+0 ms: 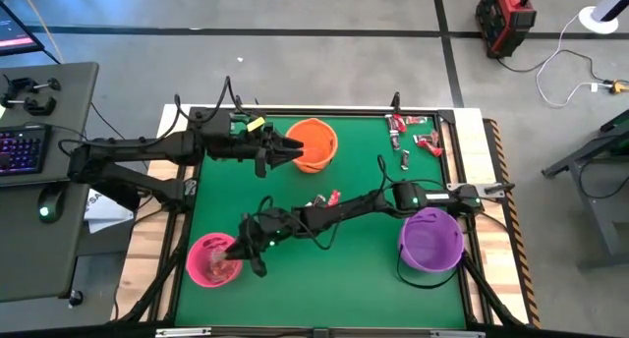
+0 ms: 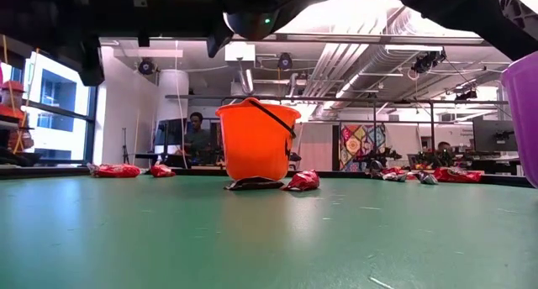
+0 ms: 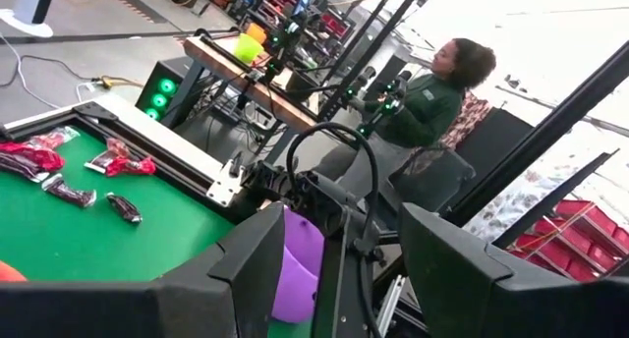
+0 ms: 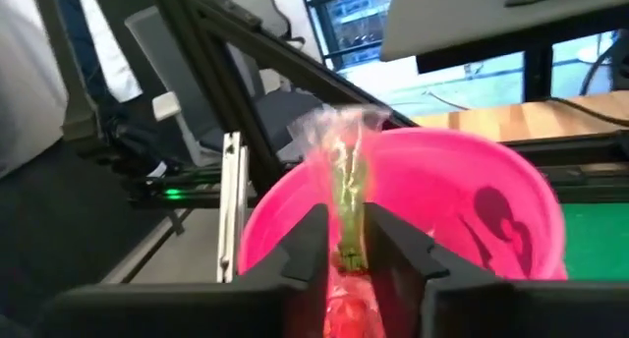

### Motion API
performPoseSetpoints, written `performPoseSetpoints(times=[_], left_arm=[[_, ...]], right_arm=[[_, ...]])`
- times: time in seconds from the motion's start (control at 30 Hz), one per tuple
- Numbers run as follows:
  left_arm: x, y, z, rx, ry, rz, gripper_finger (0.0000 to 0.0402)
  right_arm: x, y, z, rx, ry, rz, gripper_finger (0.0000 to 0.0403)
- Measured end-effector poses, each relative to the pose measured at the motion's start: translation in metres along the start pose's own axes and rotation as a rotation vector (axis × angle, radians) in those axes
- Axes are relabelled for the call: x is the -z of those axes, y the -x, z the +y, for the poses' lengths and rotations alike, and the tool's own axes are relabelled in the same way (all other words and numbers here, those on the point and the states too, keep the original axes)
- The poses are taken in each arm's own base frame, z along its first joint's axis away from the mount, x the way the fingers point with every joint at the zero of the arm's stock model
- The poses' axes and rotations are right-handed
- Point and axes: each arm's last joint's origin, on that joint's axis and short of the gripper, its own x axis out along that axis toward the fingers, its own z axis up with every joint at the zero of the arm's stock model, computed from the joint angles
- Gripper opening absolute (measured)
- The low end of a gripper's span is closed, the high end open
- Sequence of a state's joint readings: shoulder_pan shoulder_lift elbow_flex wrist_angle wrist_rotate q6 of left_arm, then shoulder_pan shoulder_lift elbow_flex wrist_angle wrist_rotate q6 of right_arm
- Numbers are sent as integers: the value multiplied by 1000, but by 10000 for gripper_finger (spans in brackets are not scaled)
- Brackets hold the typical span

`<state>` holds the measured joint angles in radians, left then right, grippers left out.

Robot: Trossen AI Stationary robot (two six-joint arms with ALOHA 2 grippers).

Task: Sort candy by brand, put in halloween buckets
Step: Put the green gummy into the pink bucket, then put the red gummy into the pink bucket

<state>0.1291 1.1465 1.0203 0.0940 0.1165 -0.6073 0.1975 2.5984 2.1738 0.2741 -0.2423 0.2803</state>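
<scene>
My right gripper (image 1: 244, 250) reaches across the table to the right rim of the pink bucket (image 1: 210, 260) and is shut on a candy (image 4: 344, 186) in a silvery-clear wrapper with red and green inside. The pink bucket (image 4: 462, 210) stands just beyond the fingers. My left gripper (image 1: 295, 151) hangs open and holds nothing, beside the orange bucket (image 1: 314, 143); its fingers (image 3: 246, 269) stand about half open. The purple bucket (image 1: 430, 240) stands on its base at the right. Two loose candies (image 1: 326, 197) lie mid-table. My right gripper pinches the candy's lower part (image 4: 346, 235) between its two fingers. The fingers come about level from the table's right side. The candy stands upright and clear of the table, its crimped clear end (image 4: 339, 132) sticking up above the fingers in front of the pink bucket's mouth.
Several candies (image 1: 413, 134) lie at the table's far right corner. In the low view a dark candy (image 2: 252, 184) and a red one (image 2: 303, 181) lie before the orange bucket (image 2: 256, 142). Open green mat lies toward the near edge. A person (image 3: 432, 92) sits beyond the table.
</scene>
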Motion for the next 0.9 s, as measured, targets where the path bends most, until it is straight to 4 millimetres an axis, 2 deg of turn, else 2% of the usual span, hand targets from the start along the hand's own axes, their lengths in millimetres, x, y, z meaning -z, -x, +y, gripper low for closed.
performPoseSetpoints(times=[0.27, 0.37, 0.47, 0.57, 0.7, 0.8, 0.9], left_arm=[[0, 0, 0, -1, -2, -2, 191], [-1, 0, 0, 5, -3, -10, 191], [-7, 3, 0, 44, -7, -20, 191], [-18, 16, 3, 54, -23, -51, 191], [-32, 43, 3, 14, -55, -97, 191], [-34, 63, 2, -29, -93, -84, 191], [-32, 79, 1, -71, -124, -49, 191]], right_arm=[[-1, 1, 0, -31, -15, 12, 175], [-9, 4, -1, -38, -8, 15, 192], [-28, 15, -5, -30, 23, 33, 194], [-50, 34, -15, 5, 82, 125, 194], [-76, 75, -26, 53, 166, 362, 194], [-83, 109, -31, 72, 186, 576, 194], [-73, 143, -38, 76, 133, 809, 189]])
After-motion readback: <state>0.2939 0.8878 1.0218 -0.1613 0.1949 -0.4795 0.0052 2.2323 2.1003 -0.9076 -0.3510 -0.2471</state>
